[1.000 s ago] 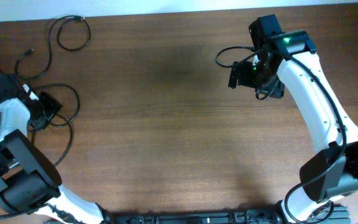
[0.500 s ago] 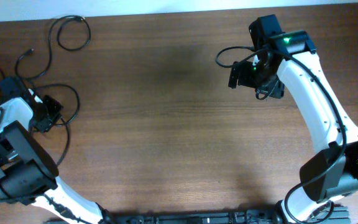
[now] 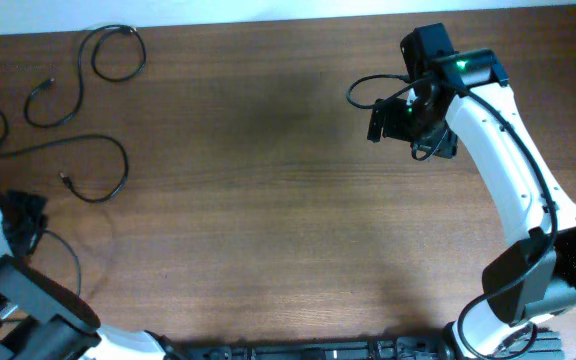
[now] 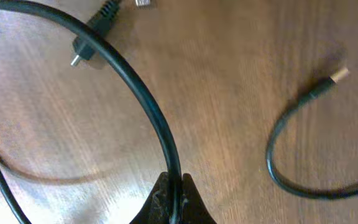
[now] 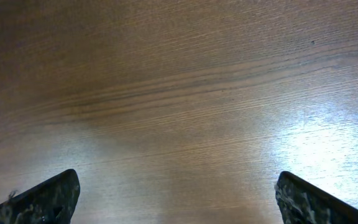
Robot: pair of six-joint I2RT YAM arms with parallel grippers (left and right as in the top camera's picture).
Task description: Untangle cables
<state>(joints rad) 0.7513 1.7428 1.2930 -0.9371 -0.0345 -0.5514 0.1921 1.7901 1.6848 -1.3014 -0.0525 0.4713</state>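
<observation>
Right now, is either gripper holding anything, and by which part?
The left gripper pinches a black cable by a plain stretch of its cord, clamped between the fingertips. The right gripper is open and holds nothing.

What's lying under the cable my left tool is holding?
Bare table and a small plug, which the cable crosses over. Where the left tool pinches it, the table beneath is hidden.

My three views
Overhead faces straight down on the worktop (image 3: 268,220); wrist cameras look close at it, left sharing the cables (image 4: 160,124)
</observation>
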